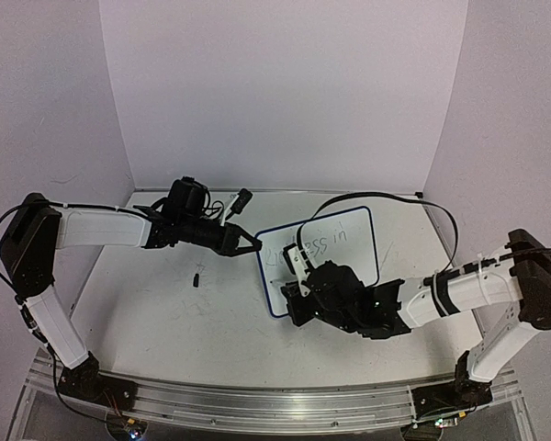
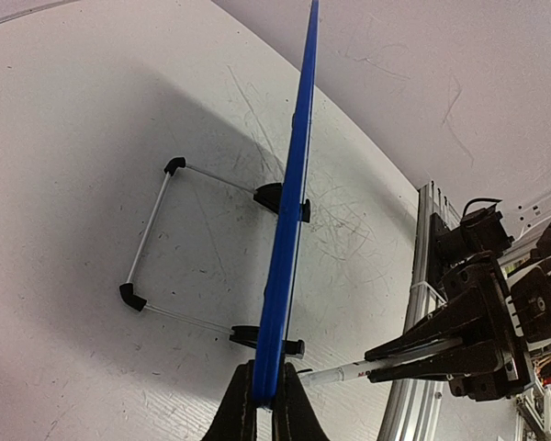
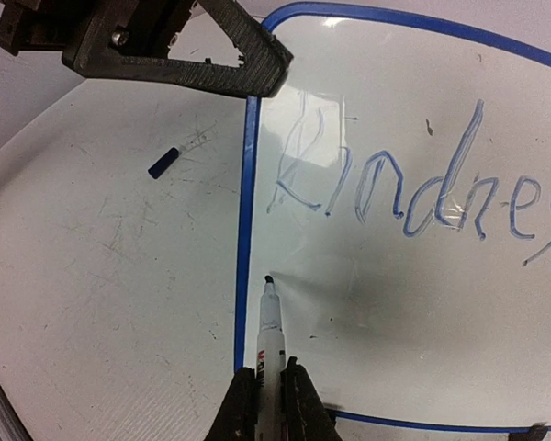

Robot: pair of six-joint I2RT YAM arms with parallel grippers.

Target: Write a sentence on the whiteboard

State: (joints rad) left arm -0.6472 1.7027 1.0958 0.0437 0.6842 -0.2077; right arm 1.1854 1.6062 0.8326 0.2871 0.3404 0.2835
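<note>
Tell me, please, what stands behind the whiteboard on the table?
Behind the whiteboard, a thin wire stand rests on the table, joined to the board by two black clips. The back face itself is hidden: the board shows only edge-on.

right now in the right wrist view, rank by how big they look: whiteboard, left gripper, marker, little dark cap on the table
1. whiteboard, running off frame
2. left gripper, partly cut off
3. marker, nearest the camera so it looks larger
4. little dark cap
</note>
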